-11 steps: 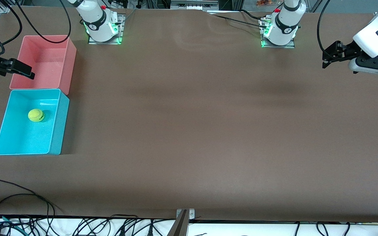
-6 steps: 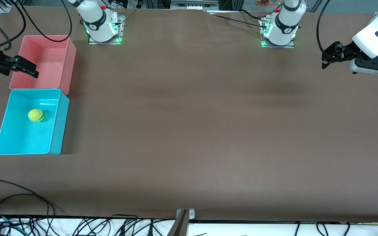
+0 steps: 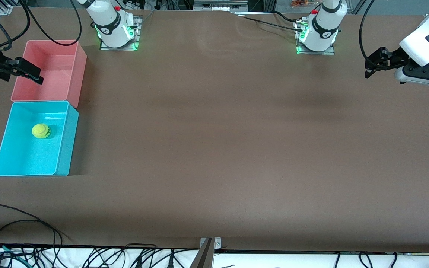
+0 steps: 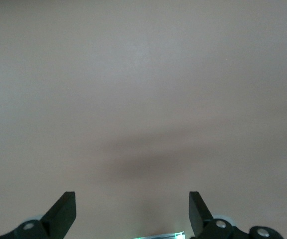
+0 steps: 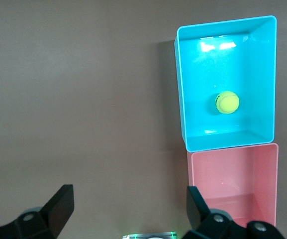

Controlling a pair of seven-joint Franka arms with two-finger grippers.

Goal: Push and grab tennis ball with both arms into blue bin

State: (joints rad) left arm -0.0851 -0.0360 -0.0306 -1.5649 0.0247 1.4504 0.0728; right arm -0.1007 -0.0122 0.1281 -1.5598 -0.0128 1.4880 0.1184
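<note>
Front view | left tool (image 3: 371,67) wide open, empty | right tool (image 3: 24,72) wide open, empty

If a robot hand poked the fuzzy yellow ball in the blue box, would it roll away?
Probably only a little. The tennis ball is round, so a poke would likely set it rolling, but the blue bin has walls all around that should stop it. Its fuzzy cover probably makes it easy to grip rather than slippery.

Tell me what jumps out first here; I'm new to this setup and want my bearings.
The tennis ball lying in the blue bin, at the right arm's end of the table, with the pink bin touching it, farther from the camera. The right gripper hangs open over the pink bin; the left gripper waits open at the left arm's end.
</note>
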